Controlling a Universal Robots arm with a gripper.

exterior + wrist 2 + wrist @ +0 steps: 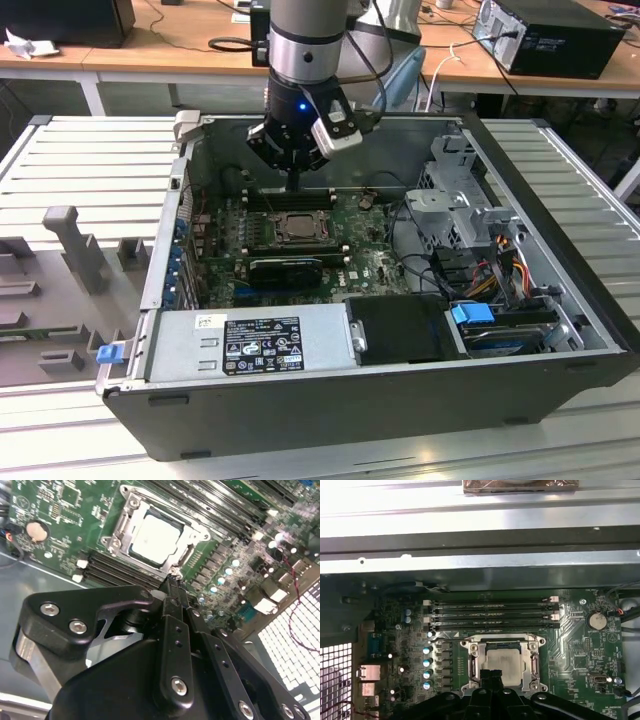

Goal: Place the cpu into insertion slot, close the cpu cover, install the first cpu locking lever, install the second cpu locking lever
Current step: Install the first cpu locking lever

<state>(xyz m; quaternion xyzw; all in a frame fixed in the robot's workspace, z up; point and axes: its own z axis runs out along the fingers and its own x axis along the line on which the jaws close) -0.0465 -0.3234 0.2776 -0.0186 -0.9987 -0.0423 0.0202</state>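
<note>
Black, matt and studded with bright screws, the gripper (172,582) is seen closest in both wrist views, its fingers brought together into one narrow tip with nothing seen between them. That tip is held in the air, well above the insertion slot (120,527). The cpu cover (502,640), a thin metal frame, is laid flat, and within its square cut-out the cpu (155,537) is seated, its top pale, smooth and silvery. Green circuit board (60,510) is spread around, ribbed by long black memory slots (490,612).
</note>
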